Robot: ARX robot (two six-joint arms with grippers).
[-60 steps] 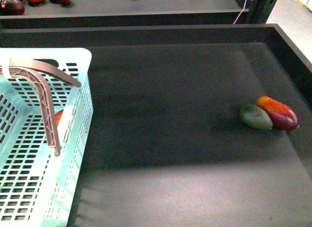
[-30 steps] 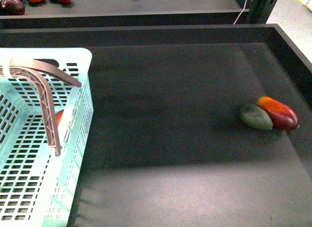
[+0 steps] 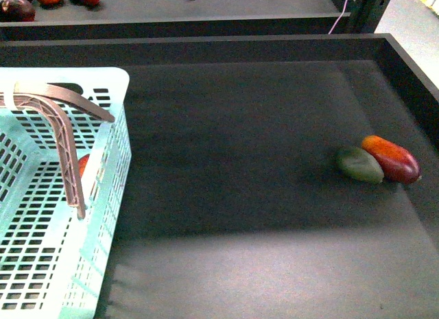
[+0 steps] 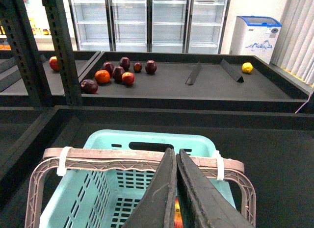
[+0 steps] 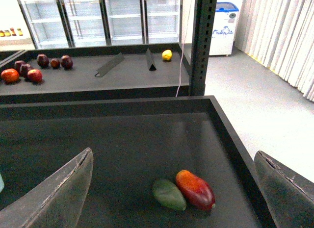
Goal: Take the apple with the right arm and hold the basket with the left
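Note:
The pale mint-green basket point(image 3: 103, 195) stands at the left of the dark tray, its grey-brown handle point(image 3: 65, 147) swung up. The apple point(image 3: 83, 164) shows only as a red sliver through the basket's slotted wall. In the left wrist view my left gripper point(image 4: 175, 153) is shut and empty, its tips over the handle point(image 4: 108, 160) and the basket point(image 4: 147, 139); a bit of apple point(image 4: 177, 214) shows below the jaws. My right gripper point(image 5: 172, 154) is wide open and empty, above the tray's right side. Neither arm shows in the front view.
A red-orange mango point(image 3: 392, 158) and a dark green oval fruit point(image 3: 359, 164) lie touching near the tray's right wall point(image 3: 411, 79); both show in the right wrist view point(image 5: 196, 190). A back shelf holds several dark and red fruits point(image 4: 117, 73). A steel post point(image 5: 202, 41) stands at the far right corner.

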